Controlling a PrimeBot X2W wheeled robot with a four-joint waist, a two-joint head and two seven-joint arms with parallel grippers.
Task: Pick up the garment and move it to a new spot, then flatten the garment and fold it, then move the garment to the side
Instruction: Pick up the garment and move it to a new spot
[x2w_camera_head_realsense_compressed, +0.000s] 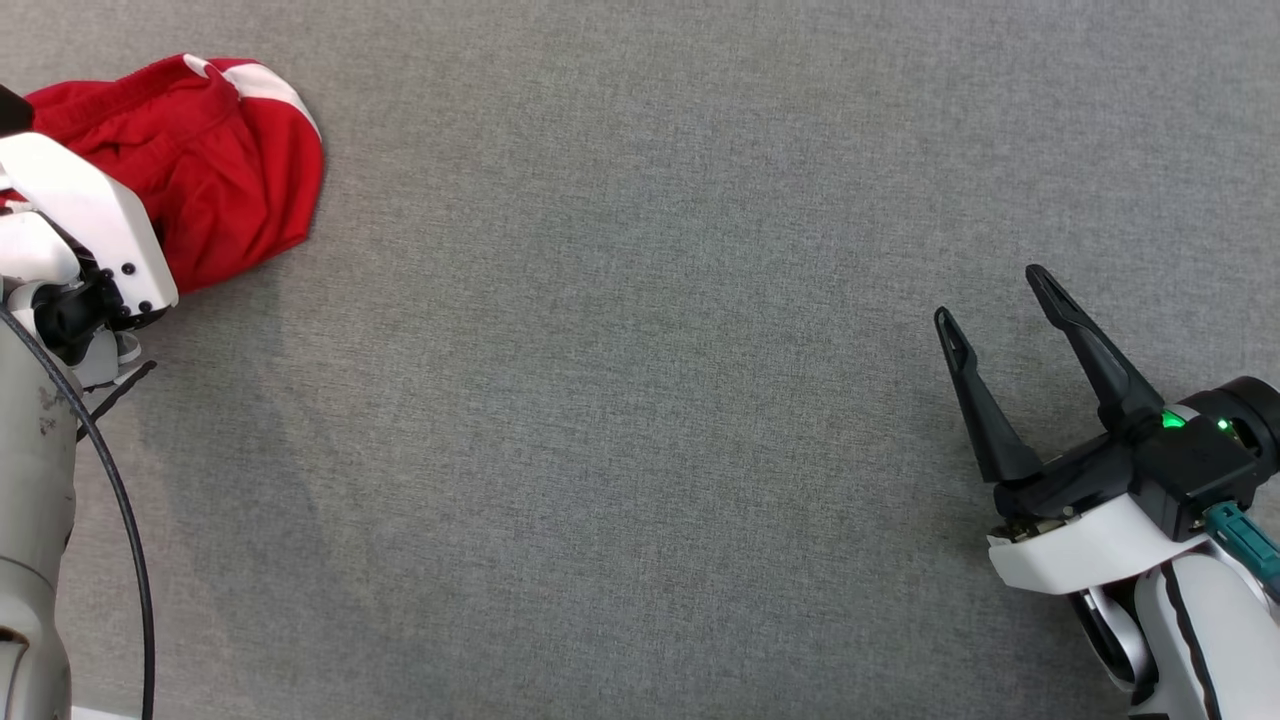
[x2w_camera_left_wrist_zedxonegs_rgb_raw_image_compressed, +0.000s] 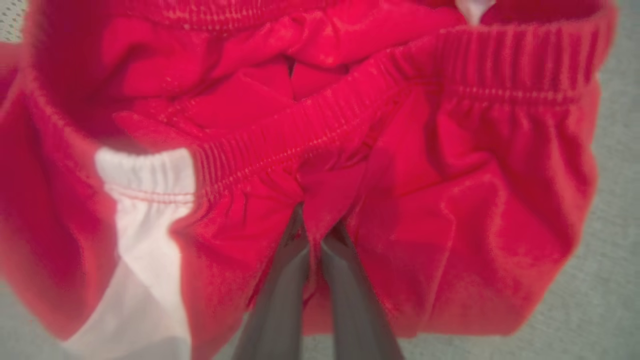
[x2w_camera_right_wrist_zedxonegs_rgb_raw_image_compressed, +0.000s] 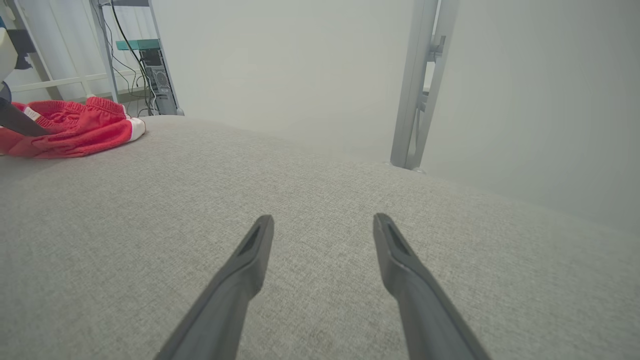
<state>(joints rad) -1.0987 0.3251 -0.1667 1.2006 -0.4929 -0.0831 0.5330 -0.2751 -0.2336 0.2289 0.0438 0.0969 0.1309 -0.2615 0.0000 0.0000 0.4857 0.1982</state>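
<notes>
The garment (x2w_camera_head_realsense_compressed: 220, 170) is a pair of red shorts with white side panels, lying crumpled at the far left of the grey table. In the left wrist view the garment (x2w_camera_left_wrist_zedxonegs_rgb_raw_image_compressed: 450, 200) shows its elastic waistband, and my left gripper (x2w_camera_left_wrist_zedxonegs_rgb_raw_image_compressed: 315, 225) is shut on a pinched fold of red cloth just below that band. In the head view the left arm's white wrist housing (x2w_camera_head_realsense_compressed: 90, 220) covers the fingers. My right gripper (x2w_camera_head_realsense_compressed: 1000, 310) stands open at the lower right, far from the shorts, with nothing between its fingers (x2w_camera_right_wrist_zedxonegs_rgb_raw_image_compressed: 255, 245). The garment (x2w_camera_right_wrist_zedxonegs_rgb_raw_image_compressed: 75, 127) also lies at the far left of the right wrist view.
The grey cloth-covered table (x2w_camera_head_realsense_compressed: 640, 400) stretches between the two arms. Beyond its far edge stand a metal frame post (x2w_camera_right_wrist_zedxonegs_rgb_raw_image_compressed: 415, 90) and a rack with cables and a computer case (x2w_camera_right_wrist_zedxonegs_rgb_raw_image_compressed: 155, 75).
</notes>
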